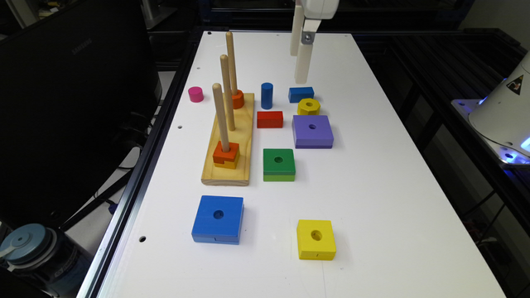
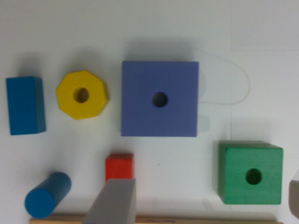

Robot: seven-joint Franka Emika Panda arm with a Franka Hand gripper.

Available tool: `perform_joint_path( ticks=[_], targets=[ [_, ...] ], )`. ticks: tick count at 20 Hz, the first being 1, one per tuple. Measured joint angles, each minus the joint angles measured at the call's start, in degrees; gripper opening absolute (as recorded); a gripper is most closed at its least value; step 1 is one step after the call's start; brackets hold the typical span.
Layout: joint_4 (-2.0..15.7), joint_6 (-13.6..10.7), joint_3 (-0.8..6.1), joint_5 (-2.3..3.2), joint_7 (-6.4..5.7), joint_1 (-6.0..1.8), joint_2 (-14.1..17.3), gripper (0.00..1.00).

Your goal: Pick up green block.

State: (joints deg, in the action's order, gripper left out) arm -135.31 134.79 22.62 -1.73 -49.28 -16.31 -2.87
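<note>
Overhead, the gripper (image 1: 302,66) hangs well above the white table (image 1: 372,186), over the middle of the scatter of blocks, holding nothing. Its fingers stand apart: the wrist view catches part of each at the edge of the picture.

At the far end of the scatter lies a small blue rectangular block (image 1: 301,94), and just past it, toward the near end of the table, a yellow octagonal block (image 1: 308,106) with a hole. Next along the same line, almost straight below the gripper, comes a purple square block (image 1: 312,131), flat, with a centre hole.

The green block (image 1: 279,164) lies farther from the gripper than the purple one, near it but apart, shifted toward the exterior view's left. It rests flat on the table, dark green on top over a lime-green lower layer, round hole facing up. In the wrist view it (image 2: 251,173) sits well below the fingers, nothing touching it.

Beside the small blue block, toward the exterior view's left, a blue cylinder (image 1: 267,95) stands upright with a red block (image 1: 270,119) near it. Beyond those is a wooden peg board (image 1: 230,153) with three upright pegs, orange pieces threaded on two of them. A pink cylinder (image 1: 196,94) stands past the board. At the near end of the table lie a large blue square block (image 1: 218,225) and a yellow square block (image 1: 316,239), well apart.
</note>
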Motion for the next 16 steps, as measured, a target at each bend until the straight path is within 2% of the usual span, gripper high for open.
perform_joint_path(
  ticks=[3,6,7,10,12,14,16],
  targets=[
    [0.11,0.0,1.04,0.00,-1.08,-0.01,0.0,1.00],
    [0.16,0.0,1.22,0.00,-1.26,-0.01,0.1,1.00],
    [0.26,0.0,1.47,-0.05,-1.47,0.03,0.2,1.00],
    [1.09,0.0,4.05,0.08,-4.17,0.03,0.9,1.00],
    [1.52,0.0,5.26,0.19,-5.45,0.00,1.2,1.00],
    [1.76,0.0,5.92,0.24,-6.11,-0.01,1.4,1.00],
    [2.05,0.0,6.28,0.24,-6.48,-0.01,1.6,1.00]
  ],
)
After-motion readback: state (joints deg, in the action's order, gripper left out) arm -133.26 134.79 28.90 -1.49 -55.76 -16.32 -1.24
